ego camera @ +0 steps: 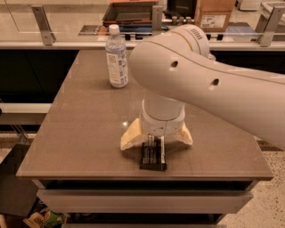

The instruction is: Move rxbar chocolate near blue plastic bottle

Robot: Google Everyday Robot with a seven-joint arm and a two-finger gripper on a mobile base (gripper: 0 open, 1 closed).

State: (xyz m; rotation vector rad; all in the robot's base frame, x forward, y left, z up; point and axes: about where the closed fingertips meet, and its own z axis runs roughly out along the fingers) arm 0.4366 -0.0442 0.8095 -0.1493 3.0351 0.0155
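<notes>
The rxbar chocolate [152, 156] is a dark flat bar lying on the brown table [84, 129] near its front edge. My gripper [156, 141] points down right over the bar's far end. Its cream fingers [132, 137] are spread wide to either side, open, and not closed on the bar. The blue plastic bottle [116, 58], clear with a white cap and pale label, stands upright at the table's back left, well away from the bar. My large white arm [209, 84] covers the table's right half.
Behind the table runs a counter with a glass rail [53, 40], a dark tray [129, 13] and a cardboard box [213, 15]. The table's front edge lies just in front of the bar. Drawers [142, 200] sit under the table.
</notes>
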